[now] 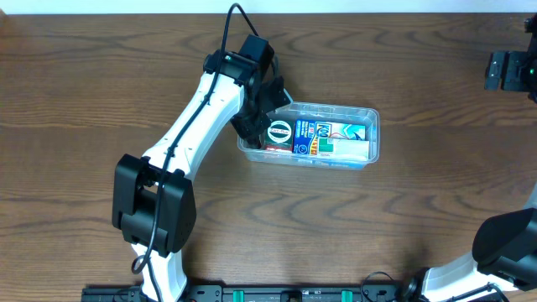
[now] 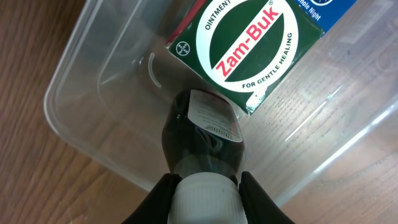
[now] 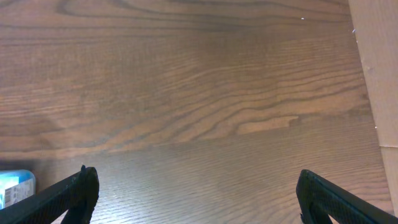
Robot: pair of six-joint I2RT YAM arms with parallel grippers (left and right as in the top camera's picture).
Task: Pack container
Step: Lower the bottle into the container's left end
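From overhead, the container (image 1: 336, 106) lies a little right of the surface's (image 1: 84, 84) middle, long side running left to right. The left arm (image 1: 197, 122) reaches to its left end, and the left hand (image 1: 256, 117) covers that corner, so what it grips is hidden here. Inside lie a Zam-Buk box (image 1: 279, 134) and, to its right, a blue box (image 1: 312, 134); the print on the rest is too small to read. The right arm (image 1: 503, 243) is cut off at the lower right corner.

The left wrist view shows the left hand closed narrow, its fingers (image 2: 163, 194) clamped on the white cap (image 2: 205, 200) of a dark bottle (image 2: 202, 134). The bottle points down into the container, its far end meeting the Zam-Buk box's corner; whether they touch, or whether the bottle rests on the floor, I cannot tell. Its label is blurred. The box's upper part runs out of view.

In the right wrist view, the right hand (image 3: 196, 180) is spread wide over bare surface, holding nothing. Only its fingertips (image 3: 87, 186) show. A blue scrap (image 3: 15, 186) at the lower left edge is too cut off to identify.
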